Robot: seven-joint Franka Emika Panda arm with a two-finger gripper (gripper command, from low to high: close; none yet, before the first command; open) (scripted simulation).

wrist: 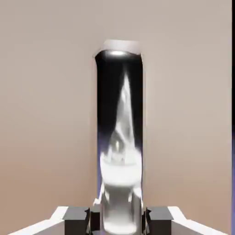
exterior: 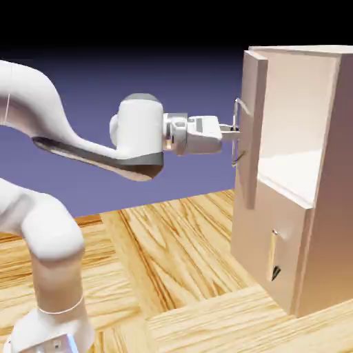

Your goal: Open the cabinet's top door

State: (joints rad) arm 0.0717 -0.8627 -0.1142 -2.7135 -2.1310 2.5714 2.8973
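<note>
The pale beige cabinet (exterior: pixel 324 207) stands at the right of the exterior view. Its top door (exterior: pixel 252 83) stands open, swung well out from the cabinet front, and the pale inside shows behind it. My gripper (exterior: pixel 234 131) reaches in level from the left and is shut on the top door's vertical silver handle (exterior: pixel 238 148). In the hand view the shiny handle (wrist: pixel 120 128) runs upright between my grey fingertips (wrist: pixel 155 219), with the gripper (wrist: pixel 120 221) closed on its lower part. The door panel (wrist: pixel 46 114) fills the picture behind it.
Below the top door is the shorter lower door (exterior: pixel 265 241) with a small vertical handle (exterior: pixel 274 254), closed. The cabinet stands on a wooden table (exterior: pixel 172 262). The white arm (exterior: pixel 41 227) rises from the lower left.
</note>
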